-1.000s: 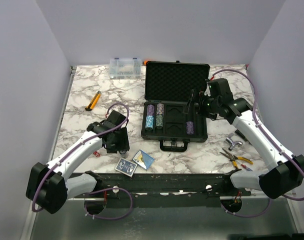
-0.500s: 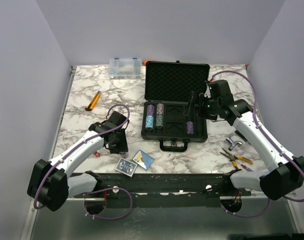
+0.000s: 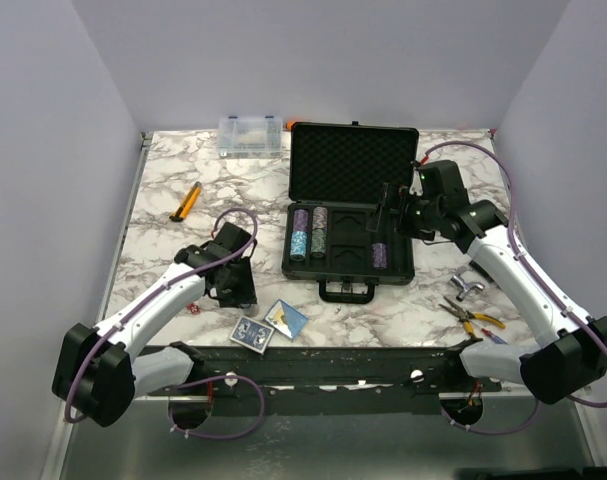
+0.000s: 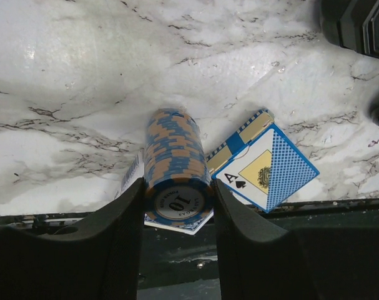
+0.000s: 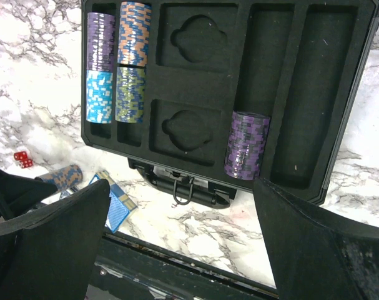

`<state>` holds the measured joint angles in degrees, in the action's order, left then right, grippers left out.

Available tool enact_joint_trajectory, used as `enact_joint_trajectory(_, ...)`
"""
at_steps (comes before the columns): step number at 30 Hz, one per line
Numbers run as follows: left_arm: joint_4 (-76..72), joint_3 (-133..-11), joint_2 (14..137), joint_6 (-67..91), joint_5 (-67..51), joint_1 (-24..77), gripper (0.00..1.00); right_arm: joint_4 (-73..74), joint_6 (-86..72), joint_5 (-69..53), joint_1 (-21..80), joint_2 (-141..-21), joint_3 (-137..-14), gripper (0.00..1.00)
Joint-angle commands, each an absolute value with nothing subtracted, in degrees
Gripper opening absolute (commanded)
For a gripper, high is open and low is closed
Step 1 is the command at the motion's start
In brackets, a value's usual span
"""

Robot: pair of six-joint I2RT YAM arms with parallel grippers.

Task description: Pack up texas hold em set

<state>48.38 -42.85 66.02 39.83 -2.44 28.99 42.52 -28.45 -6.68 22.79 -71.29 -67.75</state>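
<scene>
Texas hold em set case [image 3: 349, 160] lies open at centre frame, its tray [image 3: 348, 262] partly filled. Left gripper [image 4: 177, 187] clamps an orange-blue chip stack [image 4: 173, 156] sideways at lower left, near the card decks [image 4: 267, 165]. Right gripper [image 5: 182, 187] hangs spread and empty over the tray. The stack is best carried level, then lowered squarely into a vacant slot [image 5: 311, 87].

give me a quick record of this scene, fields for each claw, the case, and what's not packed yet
left claw: shut on an orange-blue chip stack, near the card decks
right claw: open, above the tray, holding nothing
case: lid open
in tray: four chip stacks in the left slots, one purple stack right of centre
not packed: card decks, red dice, the held stack
</scene>
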Motion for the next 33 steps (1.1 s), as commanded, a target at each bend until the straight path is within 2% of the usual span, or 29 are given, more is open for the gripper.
enact_joint_trajectory(1,49.62,-45.54,61.58,39.90,-4.41,29.27,0.00,42.87,-28.44,-6.19,22.85,-69.75,-68.20,1.00)
enact_joint_trajectory(10,51.34,-48.09,56.39,40.95,-6.00,29.27,0.00,40.44,-33.71,-10.05,22.85,-68.84,-69.61,1.00)
enact_joint_trajectory(18,49.59,-51.83,51.93,40.53,-9.72,29.27,0.00,31.52,-42.94,-15.89,22.85,-64.38,-66.85,1.00)
enact_joint_trajectory(27,41.07,-56.31,49.11,40.17,-19.31,29.78,0.00,22.45,-57.48,-17.53,22.85,-58.79,-61.73,1.00)
enact_joint_trajectory(33,36.25,-57.88,49.07,42.62,-20.95,30.05,0.00,17.77,-73.13,-14.76,22.84,-54.67,-58.62,1.00)
